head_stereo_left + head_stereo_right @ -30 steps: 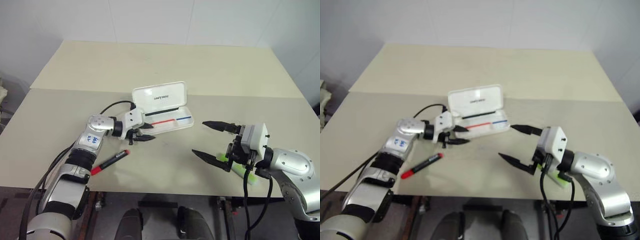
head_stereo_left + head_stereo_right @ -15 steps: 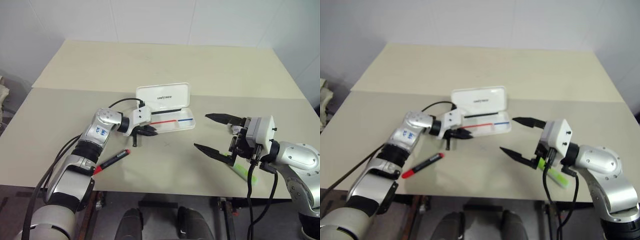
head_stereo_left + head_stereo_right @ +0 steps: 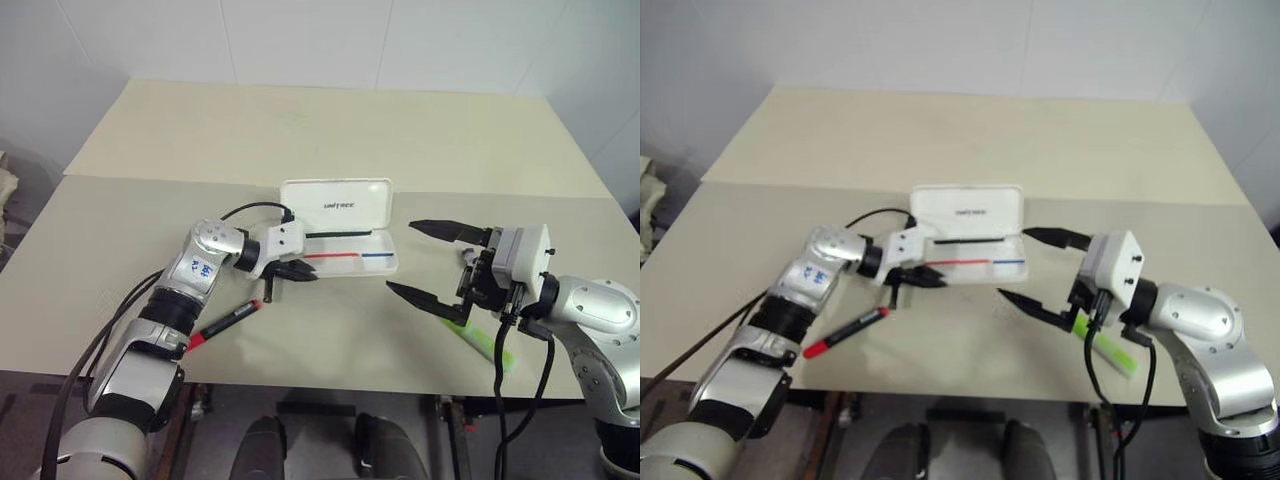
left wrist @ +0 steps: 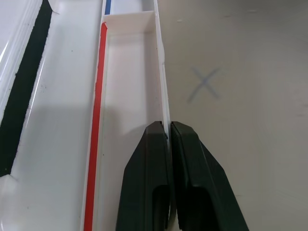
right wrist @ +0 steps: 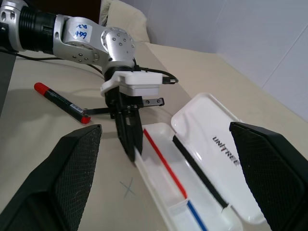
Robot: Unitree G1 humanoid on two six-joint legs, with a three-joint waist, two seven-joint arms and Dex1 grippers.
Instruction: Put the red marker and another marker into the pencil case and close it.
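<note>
While the pencil case [image 3: 345, 235] lies open at bench [image 3: 300, 130] centre, lid raised at its 12 o'clock side, your left gripper [image 3: 300, 271] has its jaws pinched together on the case's near wall. At the case's 8 o'clock lies the red marker [image 3: 228, 320]. At its 4 o'clock lies another marker [image 3: 1106, 344], lime-green, under your right gripper [image 3: 428, 262], jaws wide apart and empty.

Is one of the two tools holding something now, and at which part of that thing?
The left tool is shut on the pencil case, pinching the front wall of its open tray near one end. The right tool is open and holds nothing.
</note>
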